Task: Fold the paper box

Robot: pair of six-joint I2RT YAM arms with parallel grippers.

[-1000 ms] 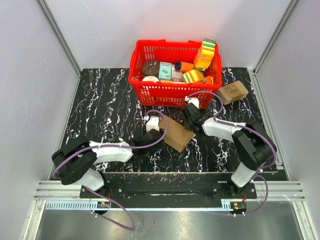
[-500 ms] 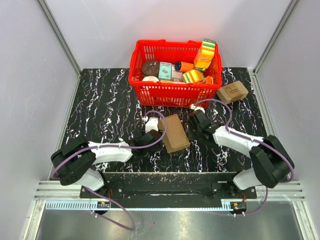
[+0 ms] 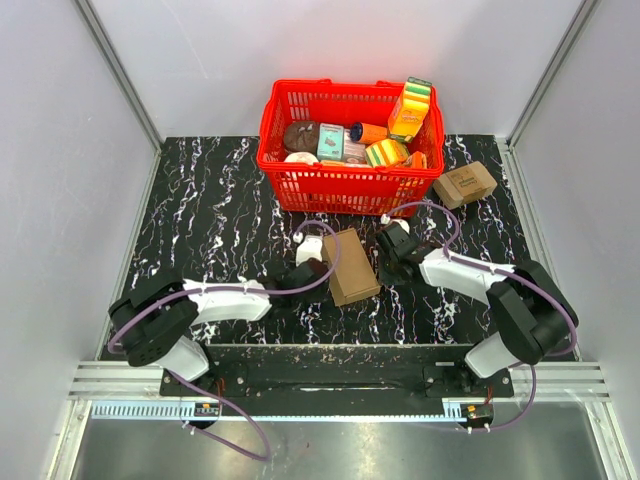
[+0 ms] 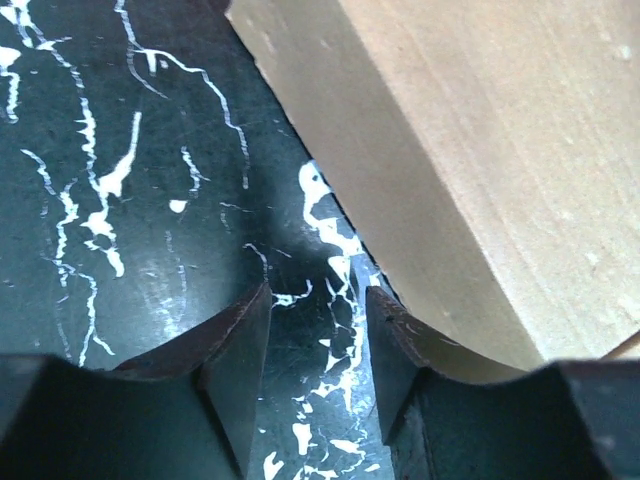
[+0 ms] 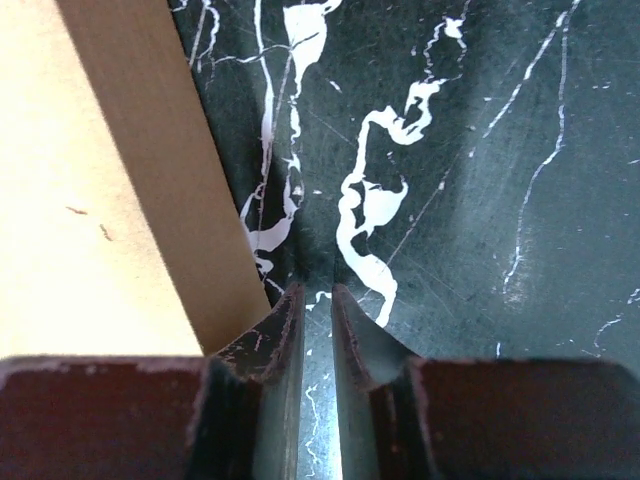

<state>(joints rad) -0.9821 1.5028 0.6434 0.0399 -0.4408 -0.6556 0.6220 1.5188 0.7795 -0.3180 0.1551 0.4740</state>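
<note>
The paper box [image 3: 350, 266] is a plain brown cardboard box lying closed and flat on the black marble table, in front of the basket. My left gripper [image 3: 320, 268] sits low at its left side. In the left wrist view the left gripper [image 4: 316, 295] is open with only table between the fingers, and the box [image 4: 480, 150] touches the outside of the right finger [image 4: 400, 350]. My right gripper [image 3: 384, 258] is at the box's right side. In the right wrist view the right gripper [image 5: 316, 290] is shut on nothing, with the box [image 5: 90, 200] just to its left.
A red basket [image 3: 340, 190] full of groceries stands behind the box. A small brown carton with dark print [image 3: 464, 184] lies to the basket's right. Grey walls enclose the table [image 3: 200, 220] on three sides.
The box has gone from tilted under the right gripper to lying flat. My right gripper has come off it to its right side. My left gripper has moved in closer to its left edge.
</note>
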